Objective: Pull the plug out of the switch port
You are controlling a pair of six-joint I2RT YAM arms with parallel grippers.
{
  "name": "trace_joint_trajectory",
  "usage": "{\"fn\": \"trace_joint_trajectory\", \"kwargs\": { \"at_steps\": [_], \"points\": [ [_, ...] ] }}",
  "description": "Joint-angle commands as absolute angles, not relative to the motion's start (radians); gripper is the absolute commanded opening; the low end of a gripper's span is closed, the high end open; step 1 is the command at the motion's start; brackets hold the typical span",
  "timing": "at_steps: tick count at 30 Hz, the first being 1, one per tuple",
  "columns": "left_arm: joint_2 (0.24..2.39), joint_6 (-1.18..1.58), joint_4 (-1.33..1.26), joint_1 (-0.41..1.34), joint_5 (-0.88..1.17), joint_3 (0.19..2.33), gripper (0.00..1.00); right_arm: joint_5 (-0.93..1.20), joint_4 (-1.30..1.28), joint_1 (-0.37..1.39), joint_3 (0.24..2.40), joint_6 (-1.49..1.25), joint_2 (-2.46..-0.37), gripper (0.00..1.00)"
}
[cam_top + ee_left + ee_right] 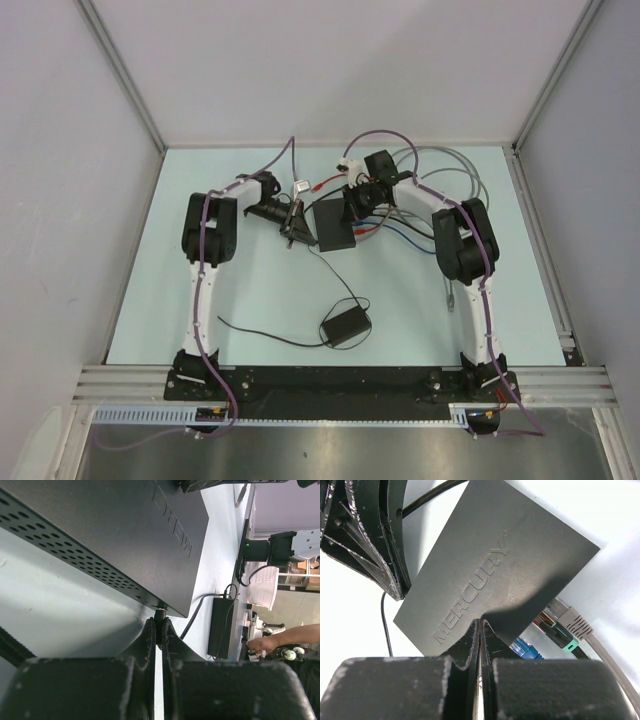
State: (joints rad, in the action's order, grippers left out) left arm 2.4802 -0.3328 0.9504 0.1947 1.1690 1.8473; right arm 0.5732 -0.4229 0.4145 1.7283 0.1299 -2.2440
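Note:
The switch (335,222) is a flat matte-black box lying at the table's middle back, marked MERCURY in the right wrist view (500,565). My left gripper (160,625) is shut on a small black round plug (160,614) that sits in a port at the corner of the switch's (125,525) perforated side. From above, the left gripper (293,228) is at the switch's left edge. My right gripper (480,625) is shut, its tips resting on the switch's top near the edge with the network ports; from above the right gripper (358,200) is over the switch's right part.
A small black power adapter (345,325) with a thin black cord lies nearer the front; it also shows in the left wrist view (222,627). A blue plug (527,649) and a grey-green plug (565,630) sit in the switch's ports. Loose grey cables (450,170) coil at the back right.

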Motion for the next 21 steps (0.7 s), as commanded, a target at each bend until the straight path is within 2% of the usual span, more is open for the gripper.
{"fn": "trace_joint_trajectory", "kwargs": {
  "at_steps": [1, 9, 17, 21],
  "points": [
    [2.468, -0.353, 0.977, 0.175, 1.094, 1.829, 0.0, 0.482, -0.502, 0.411, 1.703, 0.181, -2.297, 0.0],
    [2.5, -0.284, 0.928, 0.227, 1.094, 1.893, 0.0, 0.742, -0.511, 0.422, 1.833, 0.139, -2.255, 0.0],
    [2.568, -0.216, 0.911, 0.279, 1.091, 2.012, 0.0, 0.681, -0.538, 0.448, 1.847, 0.166, -2.299, 0.0],
    [2.577, -0.199, 0.9, 0.279, 1.092, 2.023, 0.0, 0.551, -0.535, 0.459, 1.829, 0.167, -2.341, 0.0]
  ]
}}
